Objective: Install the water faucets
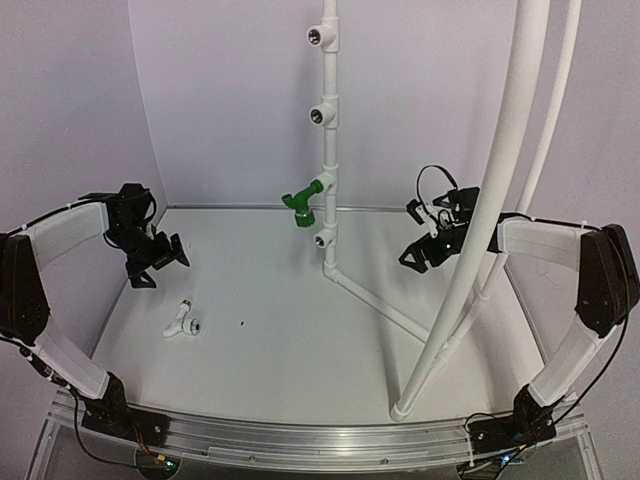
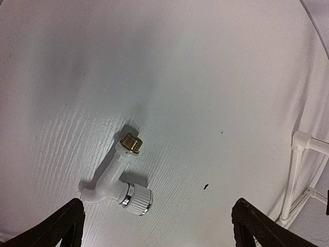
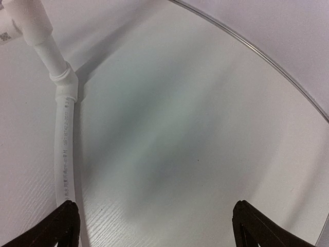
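Note:
The white faucet (image 1: 182, 324) lies on its side on the table at the left; in the left wrist view (image 2: 121, 177) its brass threaded end points up the frame and its ribbed knob sits lower right. My left gripper (image 1: 160, 262) is open and empty, hovering above and behind it. The green faucet (image 1: 299, 207) sits in a tee outlet on the upright white pipe (image 1: 329, 130). My right gripper (image 1: 418, 255) is open and empty, right of the pipe. In the right wrist view the pipe's floor run (image 3: 66, 149) lies by the left fingertip.
Three open tee outlets (image 1: 319, 37) show dark holes on the upright pipe. Two long white pipes (image 1: 490, 200) arc across the right side, the thick one in front of the right arm, the thin one behind it. A flat white backdrop closes the table's rear. A small black speck (image 2: 206, 186) lies on the table.

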Robot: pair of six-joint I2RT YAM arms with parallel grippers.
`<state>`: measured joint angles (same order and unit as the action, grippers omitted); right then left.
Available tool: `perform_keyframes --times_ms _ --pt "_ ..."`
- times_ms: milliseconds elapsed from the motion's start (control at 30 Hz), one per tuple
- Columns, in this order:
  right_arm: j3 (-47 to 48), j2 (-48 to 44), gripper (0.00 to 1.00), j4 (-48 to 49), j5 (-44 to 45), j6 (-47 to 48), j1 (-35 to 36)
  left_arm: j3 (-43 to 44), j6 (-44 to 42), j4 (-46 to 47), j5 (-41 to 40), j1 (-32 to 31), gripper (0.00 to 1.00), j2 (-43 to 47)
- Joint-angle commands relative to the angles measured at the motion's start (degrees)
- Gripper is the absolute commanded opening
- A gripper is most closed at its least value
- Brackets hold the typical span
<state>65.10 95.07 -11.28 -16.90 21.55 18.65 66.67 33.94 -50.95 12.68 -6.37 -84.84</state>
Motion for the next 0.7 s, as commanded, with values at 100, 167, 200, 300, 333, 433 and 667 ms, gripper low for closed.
perform_keyframes --times_ms 100,167,200,300,333,433,667 --pt "5.46 1.5 0.98 -0.4 -3.43 -2.9 0.04 -1.9 -3.0 -4.14 -2.88 0.05 1.0 -2.38" --pt "5.82 1.16 0.98 -0.4 -4.53 -3.08 0.04 -2.1 -3.2 -3.26 -2.21 0.01 1.0 -4.09" --pt "5.95 1.03 0.98 -0.39 -4.94 -3.09 0.04 -1.97 -3.26 -2.9 -1.79 -0.15 0.99 -5.19" --pt "6.08 0.86 0.98 -0.41 -5.55 -3.09 0.0 -1.09 -3.94 -1.83 -2.44 -1.25 0.95 -8.05" --pt "6.15 0.95 0.98 -0.41 -5.42 -3.25 0.0 -0.62 -4.27 -1.82 -3.06 -1.62 0.92 -8.93" --pt "6.26 1.04 0.98 -0.41 -5.2 -3.61 0.02 0.57 -5.49 -2.34 -4.44 -2.48 0.81 -12.23" --pt "6.66 0.35 0.98 -0.41 -5.78 -4.27 0.01 2.35 -7.65 -3.11 -7.37 -5.61 0.65 -19.15"
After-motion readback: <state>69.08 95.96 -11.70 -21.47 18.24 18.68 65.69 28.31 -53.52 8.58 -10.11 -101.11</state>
